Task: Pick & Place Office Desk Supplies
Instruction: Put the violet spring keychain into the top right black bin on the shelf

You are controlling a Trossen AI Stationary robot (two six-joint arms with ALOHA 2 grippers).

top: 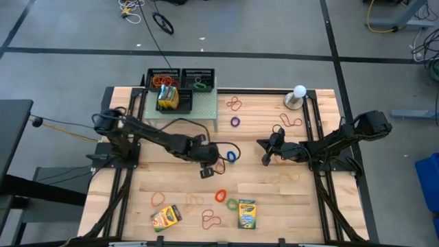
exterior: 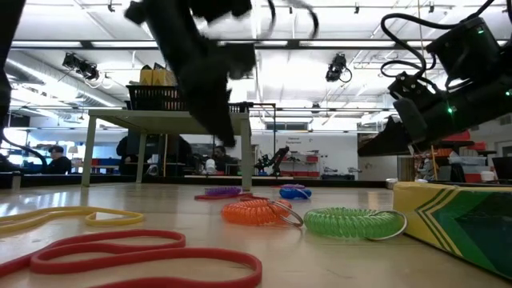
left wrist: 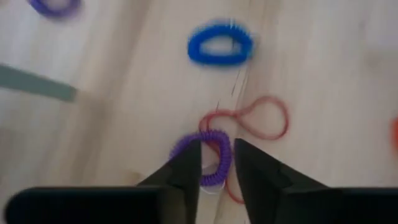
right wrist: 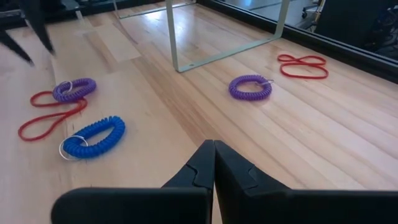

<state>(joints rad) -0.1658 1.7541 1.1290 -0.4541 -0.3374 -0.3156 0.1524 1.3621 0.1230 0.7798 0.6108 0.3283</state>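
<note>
The task looks only partly done. On the pale green shelf (top: 206,106), two black mesh trays (top: 180,77) already hold some bands, and a crayon box (top: 169,97) stands beside them. Much is left on the tabletop (top: 274,199): two more crayon boxes (top: 246,213) well in front of the shelf, red bands (top: 235,103), an orange coil (exterior: 256,211), a green coil (exterior: 349,222) and a blue coil (left wrist: 220,44).

The left gripper (left wrist: 217,167) is just in front of the shelf, its fingers apart and in the air above a purple coil (left wrist: 208,157) that lies on a thin red band (left wrist: 261,118). It does not have a grip on the coil yet. The right gripper (right wrist: 213,163) waits to the shelf's right with its fingers pressed together, holding nothing.
</note>
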